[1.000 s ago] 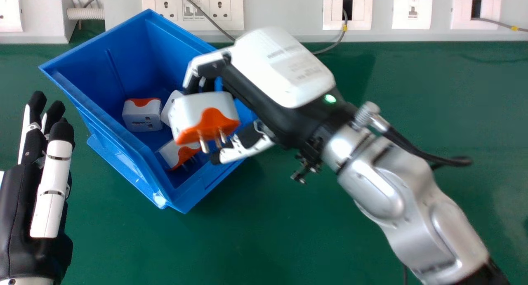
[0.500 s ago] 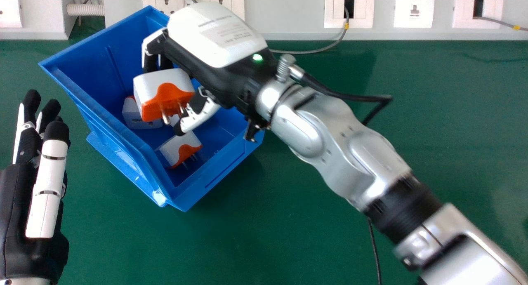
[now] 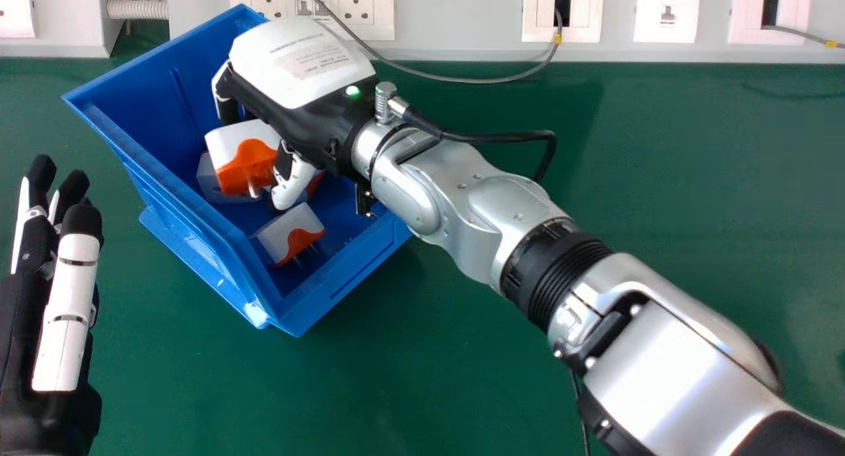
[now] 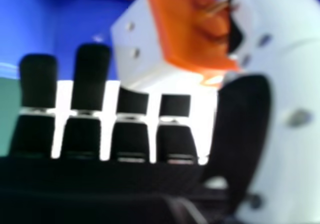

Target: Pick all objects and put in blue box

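Over the inside of the blue box (image 3: 191, 225), my right hand (image 3: 297, 123) is curled round a white and orange plug adapter (image 3: 251, 162), pins pointing down. In the right hand view that adapter (image 4: 187, 39) sits between the thumb and the fingers of my right hand (image 4: 90, 89). Below it in the box lie a white adapter (image 3: 211, 182), partly covered by the held one, and a white and orange adapter (image 3: 290, 235) nearer the front corner. Another orange patch shows behind the thumb. At the left edge rests my left hand (image 3: 56, 297), fingers straight, beside the box.
The box stands on a green table (image 3: 422, 350) near a grey wall panel with socket plates (image 3: 360, 10). A grey cable (image 3: 462, 80) droops behind the right hand, and the silver right forearm (image 3: 462, 205) crosses the box's right rim.
The right hand has moved left and farther over the box with the adapter, which now hangs above the adapters inside. My left hand has shifted slightly left.
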Robot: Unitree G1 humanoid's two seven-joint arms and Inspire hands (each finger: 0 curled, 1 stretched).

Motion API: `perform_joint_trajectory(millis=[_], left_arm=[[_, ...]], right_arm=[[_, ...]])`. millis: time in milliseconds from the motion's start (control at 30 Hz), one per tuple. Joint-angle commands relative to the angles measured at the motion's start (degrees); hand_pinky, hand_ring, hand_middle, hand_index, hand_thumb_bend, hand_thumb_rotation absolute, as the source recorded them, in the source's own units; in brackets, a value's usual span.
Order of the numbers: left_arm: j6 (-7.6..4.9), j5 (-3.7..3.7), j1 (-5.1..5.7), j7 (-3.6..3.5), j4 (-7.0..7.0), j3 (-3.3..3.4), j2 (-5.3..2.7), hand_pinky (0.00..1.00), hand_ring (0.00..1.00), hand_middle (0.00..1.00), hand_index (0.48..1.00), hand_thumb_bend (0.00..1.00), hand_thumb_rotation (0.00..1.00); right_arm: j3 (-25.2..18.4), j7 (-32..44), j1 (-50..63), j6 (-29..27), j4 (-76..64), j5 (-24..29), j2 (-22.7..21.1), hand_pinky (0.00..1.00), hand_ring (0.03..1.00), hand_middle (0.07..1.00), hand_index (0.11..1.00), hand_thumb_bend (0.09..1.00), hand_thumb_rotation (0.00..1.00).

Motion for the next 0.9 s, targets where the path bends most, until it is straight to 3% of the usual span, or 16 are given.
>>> perform_joint_trajectory(millis=[0,200,467,867], left_arm=[[-1.95,0.3,0.6,0.0,-1.1,0.42,0.17,1.0,1.0,0.98,1.0,0.48,0.82],[-3.08,0.64,1.11,0.01,-0.57,-0.05,-0.55,0.99,1.0,0.98,1.0,0.48,0.83],[-3.87,0.08,2.09,-0.24,-0.26,0.09,-0.78,1.0,1.0,0.99,1.0,0.48,0.83],[-3.48,-0.04,2.34,0.29,-0.9,-0.51,-1.21,1.0,1.0,0.99,1.0,0.49,0.83]], right_arm=[[1.3,-3.2,-4.1,0.8,0.8,-1.0,0.8,0.37,0.441,0.493,0.494,0.499,0.0],[2.3,-5.2,-4.4,1.8,3.5,-0.8,1.9,0.38,0.451,0.487,0.466,0.5,0.0],[1.7,-4.8,-3.6,0.9,3.8,0.8,1.9,0.4,0.438,0.479,0.482,0.5,0.0],[1.6,-4.9,-2.1,1.0,3.9,2.0,1.5,0.37,0.431,0.488,0.498,0.498,0.0]])
